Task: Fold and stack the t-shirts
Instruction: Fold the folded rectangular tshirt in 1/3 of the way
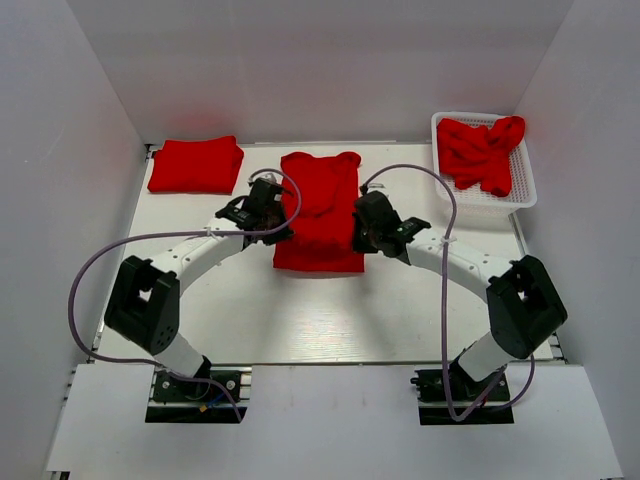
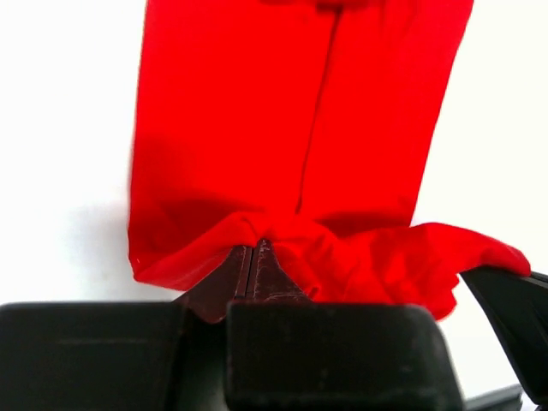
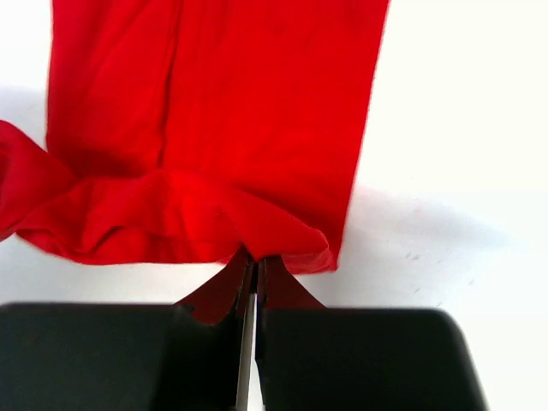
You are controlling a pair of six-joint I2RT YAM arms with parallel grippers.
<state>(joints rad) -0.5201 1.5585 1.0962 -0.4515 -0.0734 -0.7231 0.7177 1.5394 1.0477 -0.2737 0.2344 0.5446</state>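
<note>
I note a white mesh basket (image 1: pixel 495 208) at the far right corner of the pale worktop (image 1: pixel 330 315); white walls enclose it.

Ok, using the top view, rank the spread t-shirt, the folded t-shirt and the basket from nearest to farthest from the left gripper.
1. Spread t-shirt, centre of the table, its edge pinched in the left gripper.
2. Folded t-shirt, far-left corner.
3. Basket, far-right corner.

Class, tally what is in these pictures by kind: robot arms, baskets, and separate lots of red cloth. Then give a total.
Robot arms: 2, the left arm and the right arm
White basket: 1
Red cloth lots: 3, a folded pile, a spread shirt and a crumpled heap; shirts per lot unclear
Total: 6
</note>
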